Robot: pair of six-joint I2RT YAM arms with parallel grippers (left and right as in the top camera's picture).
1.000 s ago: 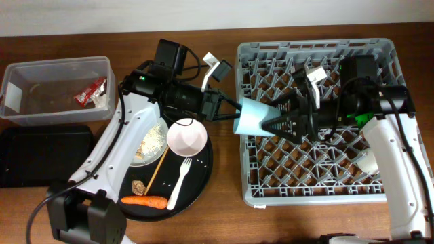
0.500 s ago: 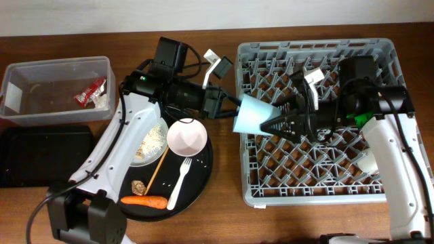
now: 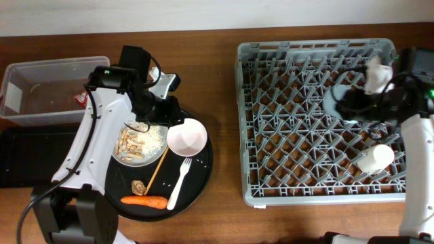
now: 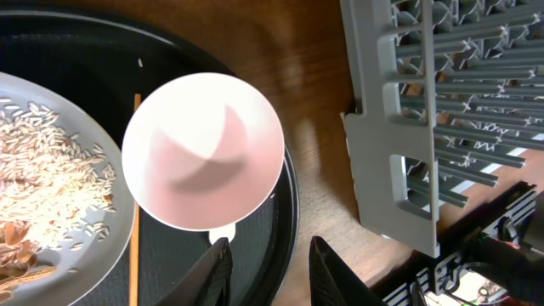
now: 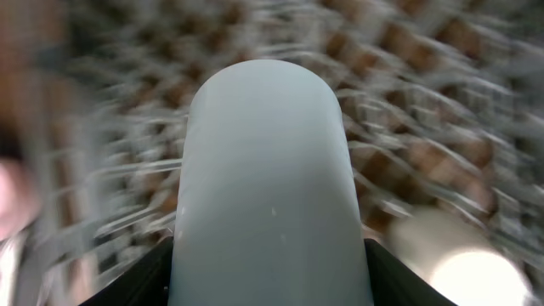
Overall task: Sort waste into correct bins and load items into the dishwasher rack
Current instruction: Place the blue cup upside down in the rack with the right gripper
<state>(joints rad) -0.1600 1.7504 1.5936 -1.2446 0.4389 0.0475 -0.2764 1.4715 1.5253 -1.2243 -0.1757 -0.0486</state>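
My right gripper point(image 5: 268, 285) is shut on the small light-blue cup point(image 5: 268, 161), held over the right side of the grey dishwasher rack point(image 3: 247, 122); the overhead view shows the cup only as a dim blur point(image 3: 337, 102). A small white cup point(image 3: 375, 159) lies in the rack. My left gripper point(image 4: 270, 274) is open and holds nothing, well above the round black tray, just beyond the pinkish bowl point(image 4: 202, 151). The white plate point(image 3: 157, 137) carries rice and beige scraps point(image 3: 129, 142). A chopstick point(image 3: 159, 168), white fork point(image 3: 180, 179), carrot point(image 3: 144, 200) and a beige chunk point(image 3: 139, 185) lie on the tray.
The clear tub point(image 3: 41, 71) stands at the far left, with a red wrapper point(image 3: 80, 99) half hidden by my left arm. The shallow black tray point(image 3: 34, 156) lies in front of it. Bare wood separates the round black tray point(image 3: 203, 169) from the rack.
My left gripper let go of the light-blue cup, opened and drew back left over the plate. My right gripper closed on the cup and carried it right across the rack.
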